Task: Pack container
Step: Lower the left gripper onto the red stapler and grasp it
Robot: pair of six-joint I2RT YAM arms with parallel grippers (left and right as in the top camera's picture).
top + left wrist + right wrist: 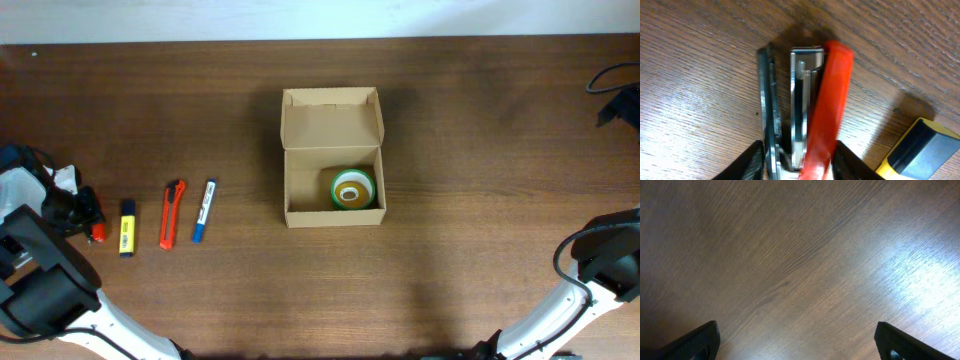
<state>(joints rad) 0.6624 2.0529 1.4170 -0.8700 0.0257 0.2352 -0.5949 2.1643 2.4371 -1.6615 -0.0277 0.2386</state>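
The container (333,122) is a tan cardboard box standing open mid-table, its flap lid raised at the back. A green tape roll (353,189) lies inside at the front right. My left gripper (90,214) is at the far left of the table. In the left wrist view its fingers (799,161) are closing on both sides of a small red and metal stapler (812,100) that rests on the wood. My right gripper (799,337) is open and empty over bare table at the right.
A yellow highlighter (127,227) lies just right of the left gripper and shows in the left wrist view (922,150). An orange box cutter (172,213) and a blue marker (204,209) lie between it and the box. A black cable (612,80) sits at the far right edge.
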